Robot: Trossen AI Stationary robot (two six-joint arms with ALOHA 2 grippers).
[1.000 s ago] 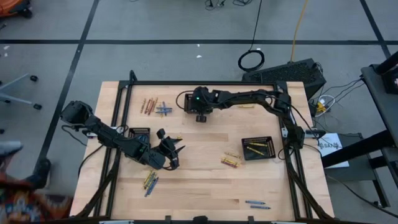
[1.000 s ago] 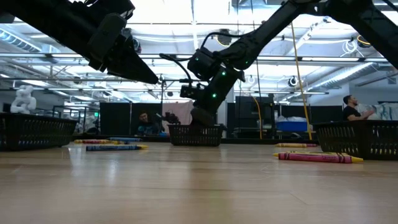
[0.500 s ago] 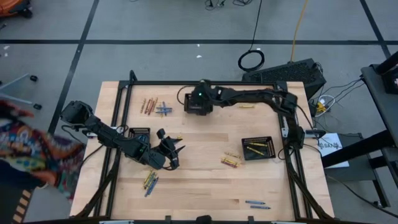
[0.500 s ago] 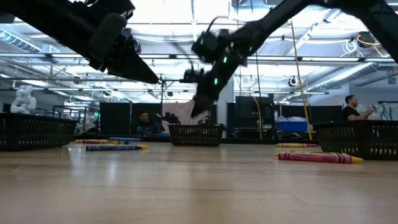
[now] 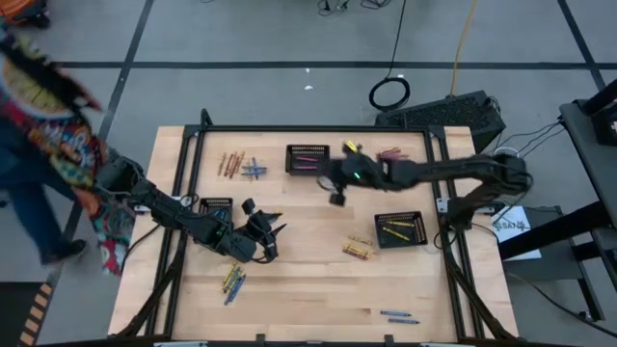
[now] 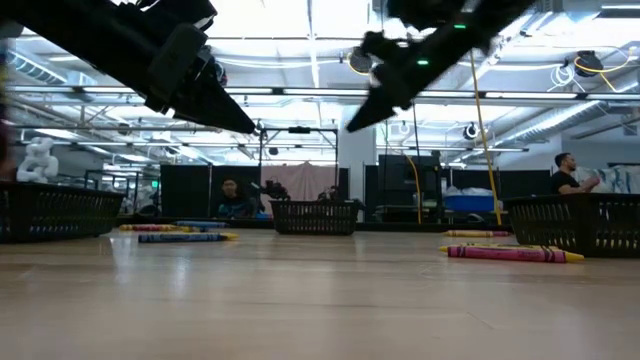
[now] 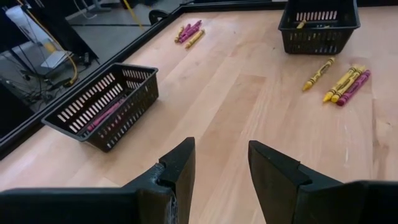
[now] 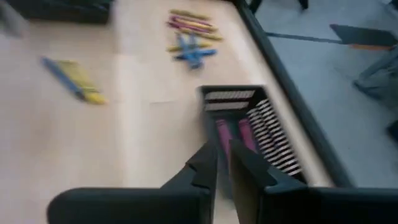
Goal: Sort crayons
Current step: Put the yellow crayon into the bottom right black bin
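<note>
Right claw (image 8: 222, 149): pressed almost together on nothing, raised over the bench (image 5: 318, 289) just beside the far basket (image 5: 307, 150) of pink crayons (image 8: 231, 134). Left claw (image 7: 221, 152): spread, empty, raised over mid-bench near the left basket (image 5: 216, 202). Judged partly done: some yellow crayons (image 5: 395, 229) binned in the right basket (image 5: 418, 218). Left unsorted: loose crayons (image 5: 239, 166) in several clusters scattered about the bench.

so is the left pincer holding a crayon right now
No, the left pincer is open in its wrist view, with only bare wooden table showing between its fingers and no crayon there.
</note>
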